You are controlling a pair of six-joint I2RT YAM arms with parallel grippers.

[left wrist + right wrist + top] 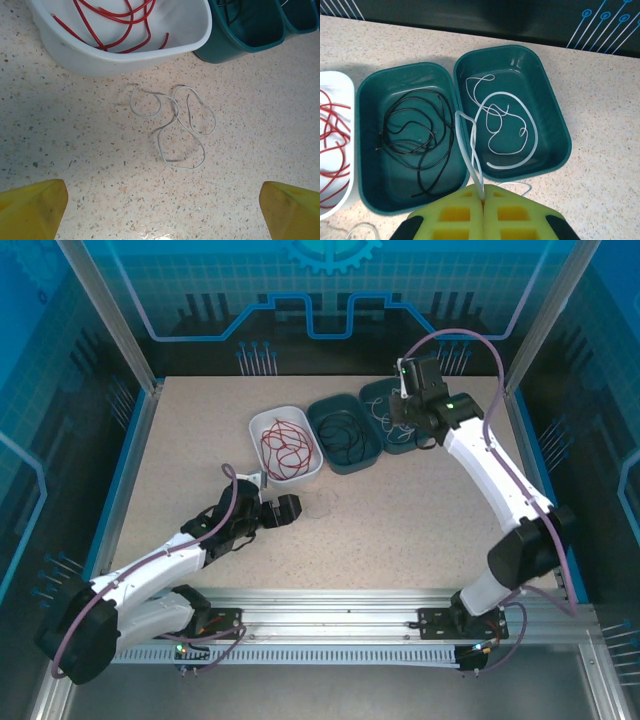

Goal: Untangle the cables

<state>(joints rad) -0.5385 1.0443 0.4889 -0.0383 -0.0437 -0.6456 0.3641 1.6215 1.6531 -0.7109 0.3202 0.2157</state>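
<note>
Right pincer (483, 200) clamps a white cable (471, 145) over teal trays (540, 90).
Left pincer (162, 202) gapes; loose cable (177, 112) on counter (75, 150) at its 12 o'clock.

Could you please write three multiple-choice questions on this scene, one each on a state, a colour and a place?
1. The right gripper is:
A. open
B. shut on a white cable
C. shut on nothing

2. Which cable does the white tray hold?
A. red cable
B. blue cable
C. green cable

3. The black cable lies:
A. in the white tray
B. in a teal tray
C. in the right gripper

Key:
1 B: the wrist view shows its fingers pressed together with a white strand running out between them.
2 A: red loops lie inside the white walls.
3 B: it is coiled on the teal floor, beside the tray with white cables.
</note>
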